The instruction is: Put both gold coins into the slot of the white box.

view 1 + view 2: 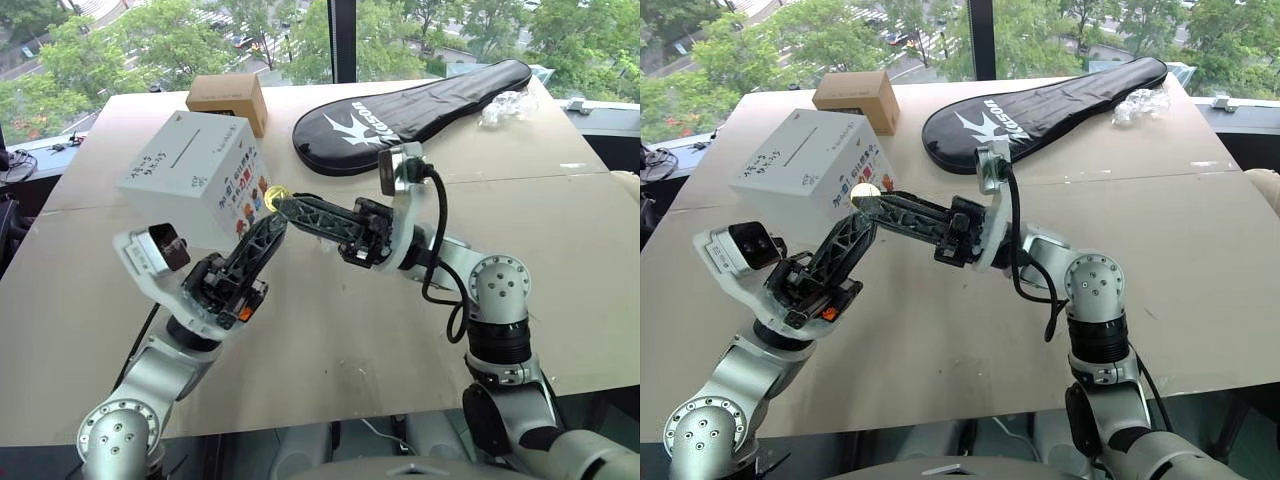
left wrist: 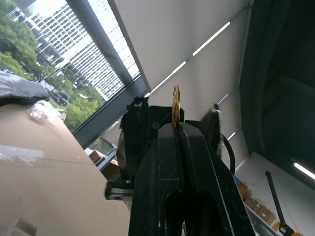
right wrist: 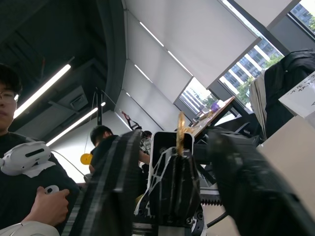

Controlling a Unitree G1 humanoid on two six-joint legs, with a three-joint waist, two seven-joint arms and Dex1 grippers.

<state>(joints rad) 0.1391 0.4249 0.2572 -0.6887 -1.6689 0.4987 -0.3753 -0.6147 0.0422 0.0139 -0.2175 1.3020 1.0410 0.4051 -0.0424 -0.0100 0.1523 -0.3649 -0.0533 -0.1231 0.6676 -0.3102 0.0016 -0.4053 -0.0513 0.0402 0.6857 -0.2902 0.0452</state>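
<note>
Left gripper clamped on one gold coin held edge-up just beside the sticker face of the white box, right gripper jaws apart around that same coin tip. Risk judged: coin slipping or twisting out of the thin pinch during the lift to the slot on the box top, or striking the slot edge off-line and dropping onto the table; second coin not spotted. Black handwriting on the box too small to read, white logo lettering on the black racket cover behind the box not legible either.
</note>
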